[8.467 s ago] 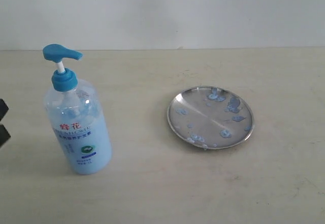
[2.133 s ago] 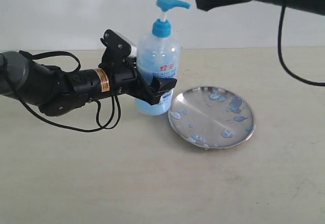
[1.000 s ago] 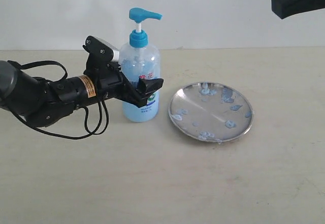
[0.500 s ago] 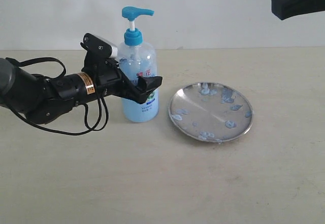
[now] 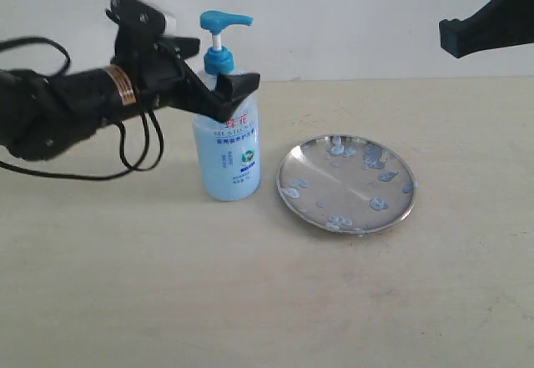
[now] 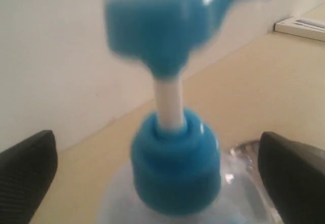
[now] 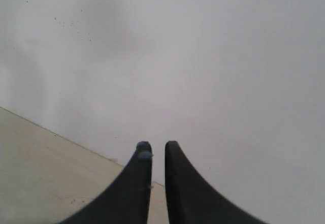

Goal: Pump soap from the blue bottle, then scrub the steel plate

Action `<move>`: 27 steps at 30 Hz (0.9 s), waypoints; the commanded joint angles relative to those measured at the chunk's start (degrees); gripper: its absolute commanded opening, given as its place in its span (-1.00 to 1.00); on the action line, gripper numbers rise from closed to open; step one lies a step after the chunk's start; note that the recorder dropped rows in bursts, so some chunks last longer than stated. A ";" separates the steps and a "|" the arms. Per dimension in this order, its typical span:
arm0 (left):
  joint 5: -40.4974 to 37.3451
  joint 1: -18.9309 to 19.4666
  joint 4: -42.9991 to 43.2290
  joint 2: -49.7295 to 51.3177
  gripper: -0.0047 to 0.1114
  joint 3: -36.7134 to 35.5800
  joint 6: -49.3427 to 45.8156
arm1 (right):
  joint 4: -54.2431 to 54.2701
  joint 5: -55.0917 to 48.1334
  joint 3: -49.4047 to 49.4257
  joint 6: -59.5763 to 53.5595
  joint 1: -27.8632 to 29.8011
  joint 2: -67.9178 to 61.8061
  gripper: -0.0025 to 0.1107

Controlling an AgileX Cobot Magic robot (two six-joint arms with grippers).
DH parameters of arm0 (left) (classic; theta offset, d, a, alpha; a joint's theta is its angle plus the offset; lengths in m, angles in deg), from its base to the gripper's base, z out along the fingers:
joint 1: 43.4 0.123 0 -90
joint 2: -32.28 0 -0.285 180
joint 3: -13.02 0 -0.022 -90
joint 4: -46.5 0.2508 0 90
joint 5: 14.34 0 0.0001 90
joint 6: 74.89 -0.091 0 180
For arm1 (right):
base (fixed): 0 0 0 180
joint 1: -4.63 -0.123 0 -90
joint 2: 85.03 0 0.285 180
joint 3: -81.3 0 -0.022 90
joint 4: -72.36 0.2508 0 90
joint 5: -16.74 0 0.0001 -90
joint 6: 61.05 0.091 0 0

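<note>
Beige tabletop, white wall.
My left gripper gaped around blue bottle's neck; right gripper nearly closed, empty.

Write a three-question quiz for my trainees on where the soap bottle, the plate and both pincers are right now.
1. True or false: the blue bottle stands upright beside the steel plate.
2. Which fits the left pincer? A) open, straddling the bottle's top; B) shut on the plate's rim; C) lying flat under the bottle.
3. What does the right pincer hold?
Key: 1 true; 2 A; 3 nothing.
</note>
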 commanded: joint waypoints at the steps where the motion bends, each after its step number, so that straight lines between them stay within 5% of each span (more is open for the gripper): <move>1: -17.29 -0.03 -0.52 -13.42 0.93 0.22 0.15 | 0.70 -0.78 0.12 -0.36 0.00 0.02 -0.96; 3: -27.10 -0.03 -0.73 -19.67 0.81 0.22 0.97 | 1.21 -2.78 0.12 -0.10 0.00 0.02 -0.96; 6: -43.46 -0.03 -0.86 -29.13 0.29 0.22 0.97 | 2.50 -8.33 0.12 0.30 0.00 0.02 -0.96; 10: -62.00 -0.03 -0.47 -40.50 -0.83 0.22 0.13 | 2.50 -16.48 0.12 0.30 0.00 0.02 -0.96; 13: -63.12 -0.03 -0.47 -49.95 -0.84 -2.14 -0.14 | 2.50 -19.63 0.12 1.30 0.00 0.92 -0.96; 18: -45.30 -0.03 -0.69 -67.21 -0.84 -9.95 7.53 | 2.50 -20.23 0.12 5.99 0.00 9.57 -0.96; 23: -58.90 -0.03 -1.65 -82.14 -0.84 -18.88 14.26 | 2.65 -25.70 0.12 12.27 0.00 23.28 -0.96; 27: -57.70 -0.03 -2.03 -89.48 -0.84 -28.09 17.73 | 2.28 -35.15 0.12 12.50 0.00 30.50 -0.96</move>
